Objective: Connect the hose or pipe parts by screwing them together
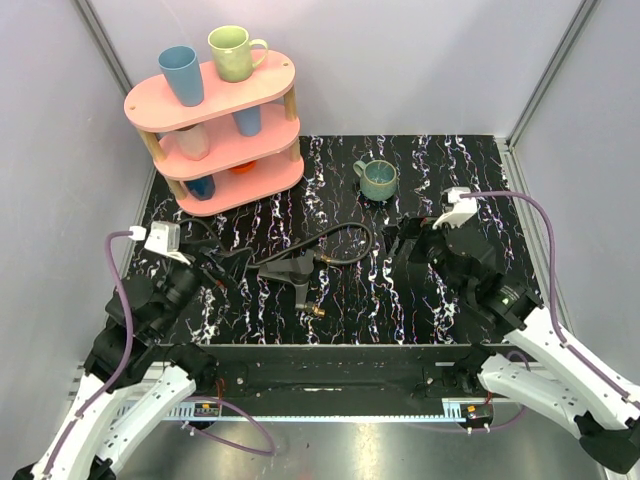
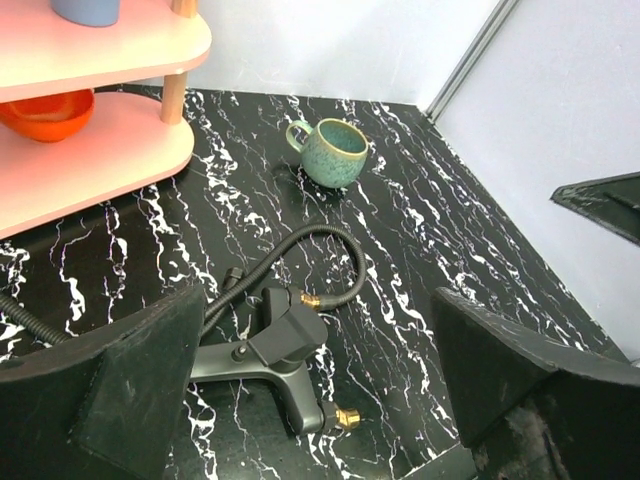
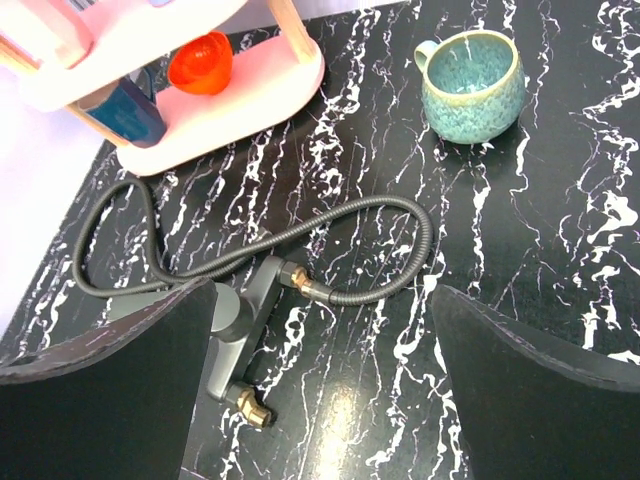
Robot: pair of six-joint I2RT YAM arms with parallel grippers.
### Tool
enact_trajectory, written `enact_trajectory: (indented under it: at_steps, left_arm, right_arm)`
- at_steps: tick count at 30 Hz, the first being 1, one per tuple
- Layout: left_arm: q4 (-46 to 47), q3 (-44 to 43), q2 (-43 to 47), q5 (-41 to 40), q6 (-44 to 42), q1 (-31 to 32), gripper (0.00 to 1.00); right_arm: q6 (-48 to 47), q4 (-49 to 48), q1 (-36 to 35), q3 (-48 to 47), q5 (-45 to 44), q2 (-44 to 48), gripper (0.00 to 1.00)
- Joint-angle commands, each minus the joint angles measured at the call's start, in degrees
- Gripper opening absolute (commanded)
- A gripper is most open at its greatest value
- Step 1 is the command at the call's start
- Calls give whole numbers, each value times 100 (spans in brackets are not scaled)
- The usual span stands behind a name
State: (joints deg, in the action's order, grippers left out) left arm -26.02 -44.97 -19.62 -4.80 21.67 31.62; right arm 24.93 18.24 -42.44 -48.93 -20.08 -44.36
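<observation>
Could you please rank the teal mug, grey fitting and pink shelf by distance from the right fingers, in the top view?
1. The teal mug, just behind the right fingers.
2. The grey fitting, to their left, mid-table.
3. The pink shelf, far-left corner.

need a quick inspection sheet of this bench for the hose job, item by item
surface: black white-veined mat
job's things: hose looped on the mat, one brass end at the grey fan-shaped piece; joined or not, cannot tell; the piece's brass-tipped stem is free
clutter: teal mug on the mat; pink shelf with cups and an orange bowl
claws: left claw and right claw open, holding nothing
cables: purple cables loop off both wrists, clear of the hose
surroundings: pale walls, metal corner posts
</observation>
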Motion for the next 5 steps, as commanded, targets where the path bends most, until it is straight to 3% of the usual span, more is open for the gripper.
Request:
enact_trajectory:
  at_steps: [1,5]
  left_arm:
    - [-26,-196,-104,-56,-67,2,99]
    - [-43,-231,-121,-56,-67,-6,99]
  right_arm:
    - [135,-426,16,32,-120,217,100]
    - [179,-497,7,76,-49,244,100]
